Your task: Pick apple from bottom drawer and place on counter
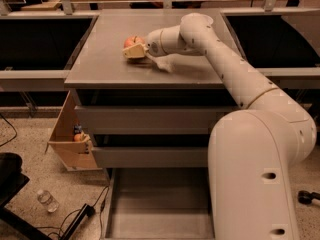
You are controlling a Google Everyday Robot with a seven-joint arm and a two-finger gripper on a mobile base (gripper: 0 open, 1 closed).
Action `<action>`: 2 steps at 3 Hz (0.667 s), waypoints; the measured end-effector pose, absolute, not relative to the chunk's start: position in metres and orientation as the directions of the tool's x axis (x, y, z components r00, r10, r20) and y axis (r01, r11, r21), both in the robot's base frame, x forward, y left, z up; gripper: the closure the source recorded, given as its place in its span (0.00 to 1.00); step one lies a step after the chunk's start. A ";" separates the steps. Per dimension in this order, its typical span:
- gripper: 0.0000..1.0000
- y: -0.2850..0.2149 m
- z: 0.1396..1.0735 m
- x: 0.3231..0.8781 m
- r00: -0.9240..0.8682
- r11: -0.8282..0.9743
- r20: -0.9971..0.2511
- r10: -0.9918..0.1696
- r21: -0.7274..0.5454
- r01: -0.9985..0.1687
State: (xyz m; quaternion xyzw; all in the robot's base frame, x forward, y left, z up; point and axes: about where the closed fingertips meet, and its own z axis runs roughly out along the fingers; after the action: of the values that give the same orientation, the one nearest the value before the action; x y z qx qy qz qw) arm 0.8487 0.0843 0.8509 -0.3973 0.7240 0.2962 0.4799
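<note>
Counter [107, 64]: grey slab topping the cabinet. Speckled floor below; bottom drawer [160, 204] stood pulled open, cardboard box [70, 146] at the cabinet's left. Gripper [134, 50]: low over the counter, fingers opening beside the apple [131, 40].

text: none legible | labels: none | pincer [134, 51]: over counter [100, 59], beside apple [131, 41]
</note>
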 end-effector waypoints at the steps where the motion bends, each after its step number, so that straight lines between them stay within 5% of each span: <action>1: 0.00 0.084 0.851 0.849 -0.224 0.509 -0.930 -0.291 0.048 -0.860; 2: 0.00 0.084 0.851 0.849 -0.224 0.509 -0.930 -0.291 0.048 -0.860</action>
State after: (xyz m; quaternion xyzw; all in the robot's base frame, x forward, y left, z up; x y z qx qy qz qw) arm 0.8487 0.0844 0.8511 -0.3973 0.7240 0.2963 0.4798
